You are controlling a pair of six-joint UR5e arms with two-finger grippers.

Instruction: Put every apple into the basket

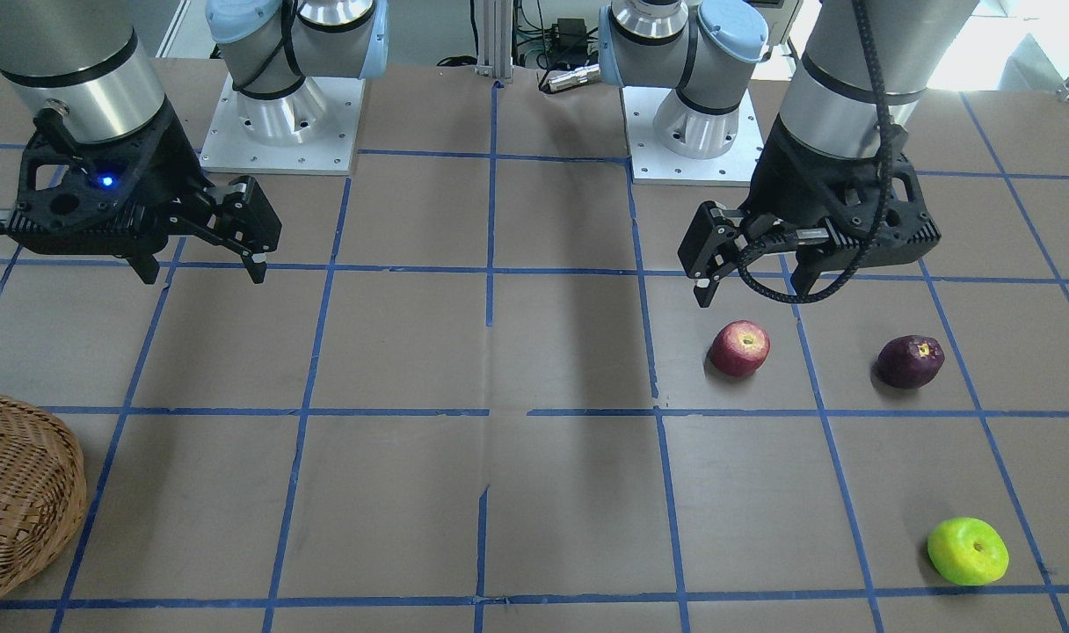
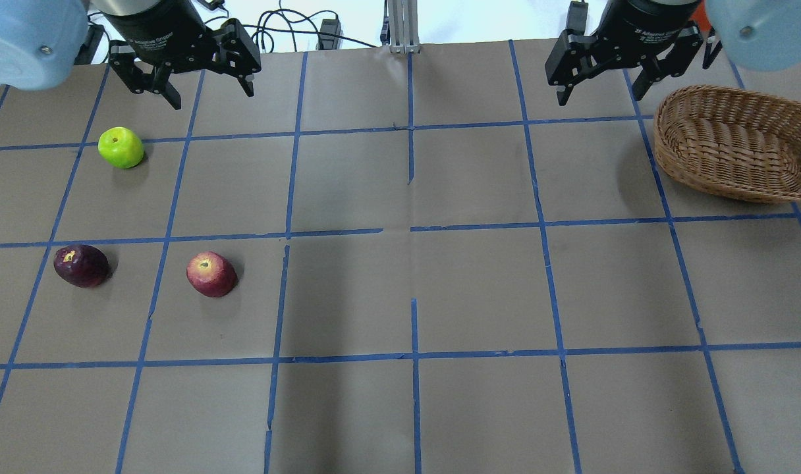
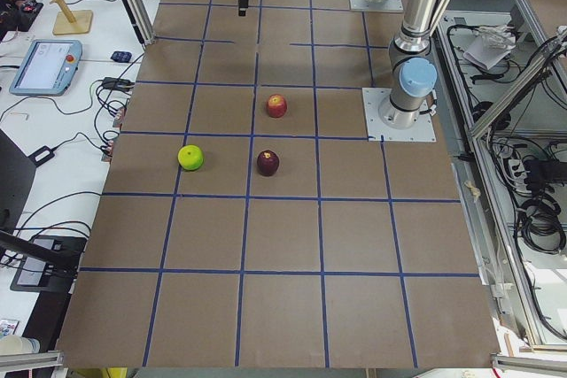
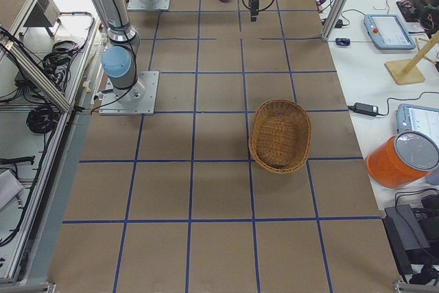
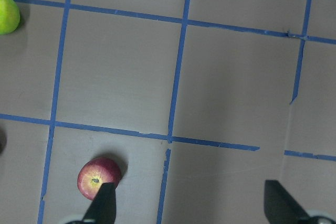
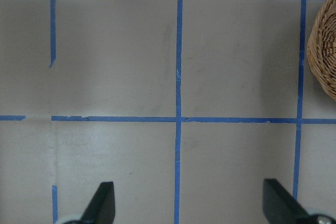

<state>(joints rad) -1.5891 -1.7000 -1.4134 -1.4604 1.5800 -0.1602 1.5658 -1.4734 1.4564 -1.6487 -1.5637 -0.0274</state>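
Three apples lie on the table on my left side. The red apple (image 2: 211, 274) and the dark purple apple (image 2: 80, 265) lie side by side, and the yellow-green apple (image 2: 120, 147) lies farther out. My left gripper (image 2: 211, 92) hangs open and empty above the table; in the front-facing view it (image 1: 750, 290) hovers just behind the red apple (image 1: 739, 348). The left wrist view shows the red apple (image 5: 98, 178) beside one finger. The wicker basket (image 2: 730, 141) sits at the far right and looks empty. My right gripper (image 2: 601, 92) is open and empty, left of the basket.
Blue tape lines (image 2: 412, 230) grid the brown table. The two arm bases (image 1: 279, 114) (image 1: 693, 123) stand on plates at the robot's edge. Side benches hold tablets (image 3: 46, 66), cables and an orange container (image 4: 401, 159) beyond the table's far edge.
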